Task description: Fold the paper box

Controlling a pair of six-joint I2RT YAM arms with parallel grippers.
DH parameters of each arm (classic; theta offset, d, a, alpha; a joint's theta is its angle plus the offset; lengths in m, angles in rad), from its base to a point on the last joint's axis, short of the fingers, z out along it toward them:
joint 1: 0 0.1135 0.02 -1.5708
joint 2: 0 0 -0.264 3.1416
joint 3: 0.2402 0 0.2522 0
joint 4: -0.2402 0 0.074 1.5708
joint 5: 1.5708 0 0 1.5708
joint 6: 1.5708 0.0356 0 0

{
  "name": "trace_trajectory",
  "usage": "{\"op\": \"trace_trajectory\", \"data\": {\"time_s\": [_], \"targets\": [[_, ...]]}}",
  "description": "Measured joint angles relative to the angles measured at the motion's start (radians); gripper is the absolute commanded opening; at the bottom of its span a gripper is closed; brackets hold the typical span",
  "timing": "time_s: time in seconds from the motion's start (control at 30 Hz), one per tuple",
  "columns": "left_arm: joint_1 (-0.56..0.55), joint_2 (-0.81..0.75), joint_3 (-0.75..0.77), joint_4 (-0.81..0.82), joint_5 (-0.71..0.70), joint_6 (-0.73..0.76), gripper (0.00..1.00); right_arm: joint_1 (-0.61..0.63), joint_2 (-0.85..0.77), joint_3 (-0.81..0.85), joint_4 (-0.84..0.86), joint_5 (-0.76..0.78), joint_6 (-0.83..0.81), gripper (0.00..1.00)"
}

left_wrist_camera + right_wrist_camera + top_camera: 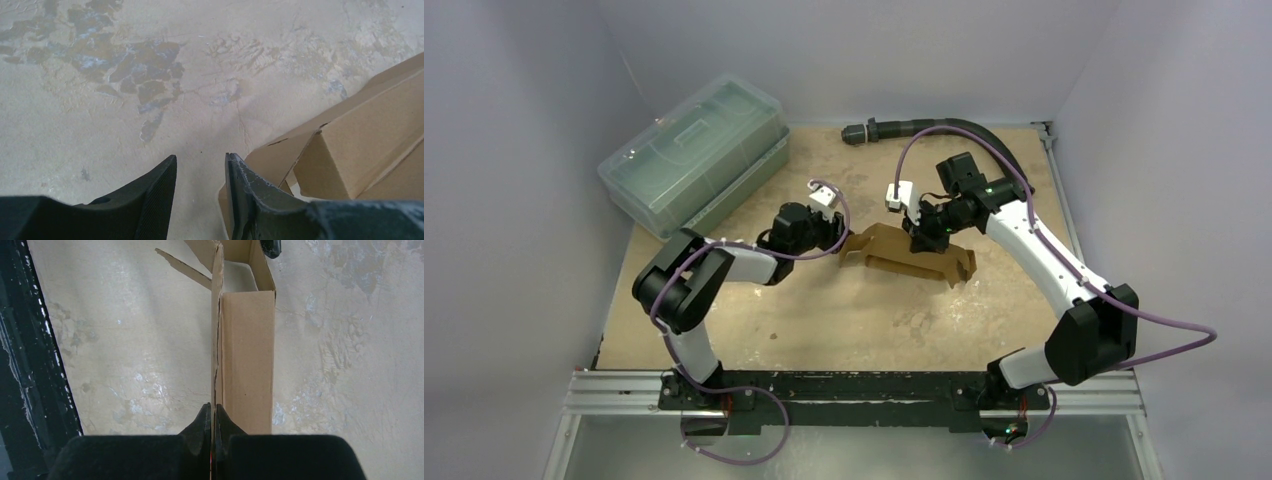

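Observation:
The brown paper box [909, 255] lies partly formed in the middle of the table, long side left to right. My right gripper [921, 240] reaches onto its top from behind. In the right wrist view the right gripper [212, 412] is shut on a thin upright wall of the box [247, 355]. My left gripper [839, 235] is at the box's left end. The left wrist view shows it [200, 165] open, with bare table between the fingers. Its right finger [240, 185] rests against an end flap of the box [360, 145], and a sliver of the flap shows just inside that finger.
A large clear greenish lidded bin [694, 165] stands at the back left. A black corrugated hose [924, 128] runs along the back edge. The metal rail [854, 390] carrying both arm bases spans the near edge. White walls close in on both sides.

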State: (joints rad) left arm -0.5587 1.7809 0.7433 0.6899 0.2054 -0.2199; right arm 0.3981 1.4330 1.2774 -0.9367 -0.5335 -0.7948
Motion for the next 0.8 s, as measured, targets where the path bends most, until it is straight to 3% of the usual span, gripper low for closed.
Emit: {"op": "trace_trajectory", "data": {"time_s": [0.8], "targets": [[0.0,0.026,-0.172,0.279,0.157,-0.006,0.53,0.0,0.034,0.015,-0.021,-0.017,-0.011,0.0]]}}
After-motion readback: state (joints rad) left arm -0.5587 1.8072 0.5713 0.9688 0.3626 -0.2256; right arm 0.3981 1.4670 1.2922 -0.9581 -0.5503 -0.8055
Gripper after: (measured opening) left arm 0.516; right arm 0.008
